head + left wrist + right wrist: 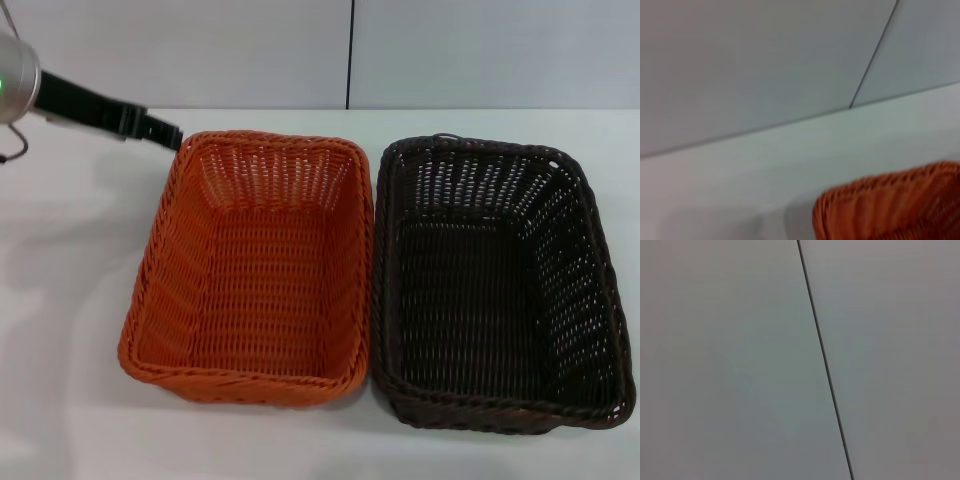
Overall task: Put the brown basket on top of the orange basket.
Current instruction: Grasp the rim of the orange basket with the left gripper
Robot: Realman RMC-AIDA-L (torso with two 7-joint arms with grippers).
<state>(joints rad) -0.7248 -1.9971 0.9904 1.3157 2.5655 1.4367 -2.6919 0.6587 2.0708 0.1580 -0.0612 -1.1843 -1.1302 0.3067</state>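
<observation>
1. The left pincer [165, 133] reaches in from the far left, its dark tip just beside the far left corner of the orange basket [255, 265]; whether it is wide or narrow I cannot tell.
2. The orange basket sits upright on the white bench [70, 300].
3. The brown basket [495, 285] stands just beside it on the right, long sides almost touching.
4. The right pincer is out of view.

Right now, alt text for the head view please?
Two empty woven baskets sit side by side on a white table, rims nearly touching: the orange basket on the left, the brown basket on the right. The left pincer reaches in near the orange basket's far left corner.
</observation>
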